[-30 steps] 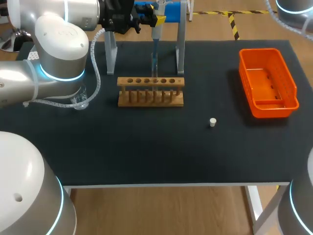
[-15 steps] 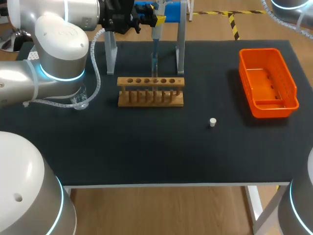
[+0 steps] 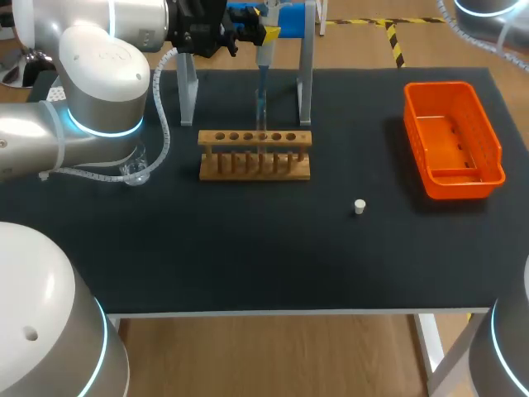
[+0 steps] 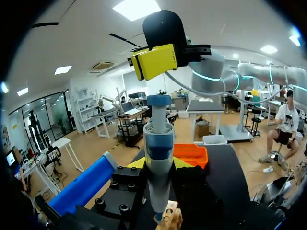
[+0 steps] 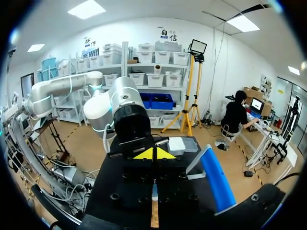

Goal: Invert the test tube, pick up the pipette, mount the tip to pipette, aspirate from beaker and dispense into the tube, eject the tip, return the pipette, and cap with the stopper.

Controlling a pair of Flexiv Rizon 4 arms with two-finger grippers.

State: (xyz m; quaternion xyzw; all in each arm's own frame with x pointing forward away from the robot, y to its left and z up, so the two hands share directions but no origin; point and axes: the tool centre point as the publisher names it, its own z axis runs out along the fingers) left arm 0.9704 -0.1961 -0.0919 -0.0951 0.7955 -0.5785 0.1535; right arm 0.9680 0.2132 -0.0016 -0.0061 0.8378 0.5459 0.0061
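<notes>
The left jaws clamp the cylindrical blue-and-white plastic pipette (image 4: 158,143). The right jaws are pressed together.

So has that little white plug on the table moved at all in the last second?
No. The white stopper sits at the same spot as before, no nearer the wooden rack or the orange bin.

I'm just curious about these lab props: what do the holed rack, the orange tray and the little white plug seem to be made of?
The rack looks like bare light wood: tan, matt, with a holed top bar. The orange tray looks like moulded plastic: even bright colour, thin walls, slight sheen. The stopper is white and matt, perhaps rubber or plastic; too small to tell.
</notes>
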